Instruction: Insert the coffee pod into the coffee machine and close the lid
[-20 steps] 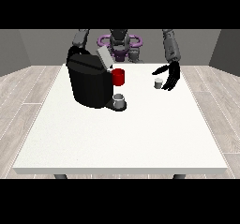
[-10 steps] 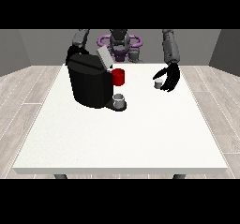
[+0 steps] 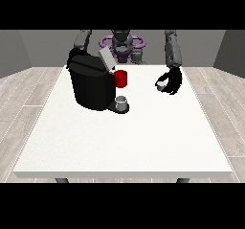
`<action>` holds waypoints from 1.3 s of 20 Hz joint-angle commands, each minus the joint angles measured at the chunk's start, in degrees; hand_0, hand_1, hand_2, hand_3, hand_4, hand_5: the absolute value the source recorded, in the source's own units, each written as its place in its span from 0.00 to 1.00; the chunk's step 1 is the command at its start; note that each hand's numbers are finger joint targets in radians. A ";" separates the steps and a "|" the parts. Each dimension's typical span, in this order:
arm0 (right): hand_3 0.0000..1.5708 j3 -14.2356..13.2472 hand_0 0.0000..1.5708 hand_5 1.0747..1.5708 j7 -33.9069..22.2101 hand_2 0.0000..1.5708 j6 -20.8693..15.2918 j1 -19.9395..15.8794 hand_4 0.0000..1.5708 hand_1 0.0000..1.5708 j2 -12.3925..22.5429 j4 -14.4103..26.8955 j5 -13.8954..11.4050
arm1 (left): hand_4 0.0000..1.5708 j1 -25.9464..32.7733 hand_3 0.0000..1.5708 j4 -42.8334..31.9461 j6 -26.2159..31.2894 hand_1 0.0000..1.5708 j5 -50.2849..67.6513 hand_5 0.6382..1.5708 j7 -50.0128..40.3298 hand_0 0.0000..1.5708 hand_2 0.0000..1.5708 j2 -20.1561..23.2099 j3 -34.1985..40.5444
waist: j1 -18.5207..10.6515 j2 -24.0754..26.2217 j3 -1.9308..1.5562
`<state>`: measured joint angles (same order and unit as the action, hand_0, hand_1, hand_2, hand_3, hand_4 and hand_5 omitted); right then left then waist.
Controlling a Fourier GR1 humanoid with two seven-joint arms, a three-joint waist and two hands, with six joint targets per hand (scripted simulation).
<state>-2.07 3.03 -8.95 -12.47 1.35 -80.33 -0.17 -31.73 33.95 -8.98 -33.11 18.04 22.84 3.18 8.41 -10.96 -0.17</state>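
Black robot hand (image 3: 170, 81) at view's right curling around pale coffee pod (image 3: 162, 83); coffee machine (image 3: 92, 82), lid (image 3: 105, 59) standing open, sitting well off toward view's left.

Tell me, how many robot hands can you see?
1. The robot hand at the view's right is curled round the coffee pod. The other one may be hidden behind the coffee machine.
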 commanded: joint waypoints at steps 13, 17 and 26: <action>0.00 -4.02 0.00 1.00 1.86 0.00 1.76 0.16 0.28 0.00 1.81 7.13 3.48 | 0.37 -8.14 0.86 2.26 9.98 0.88 -0.83 1.00 2.86 0.88 0.90 2.26 -0.33 | -1.65 4.07 0.16; 0.00 -4.72 0.00 1.00 1.45 0.00 0.57 -0.95 0.31 0.00 1.75 10.62 3.04 | 0.34 -10.89 0.84 5.44 15.46 0.79 -1.25 1.00 -0.52 0.79 0.84 0.64 -2.19 | -3.95 7.46 0.14; 0.00 -1.45 0.00 1.00 4.57 0.00 2.01 -0.23 0.31 0.00 -0.18 10.67 2.33 | 0.34 -18.86 0.82 6.98 19.06 0.80 -0.97 1.00 -5.17 0.80 0.85 1.19 -0.25 | 0.46 6.20 0.14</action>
<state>-3.45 5.16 -8.22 -13.62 1.41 -71.39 1.52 -46.86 39.73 7.22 -34.63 16.28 24.19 2.31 8.05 -4.90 0.00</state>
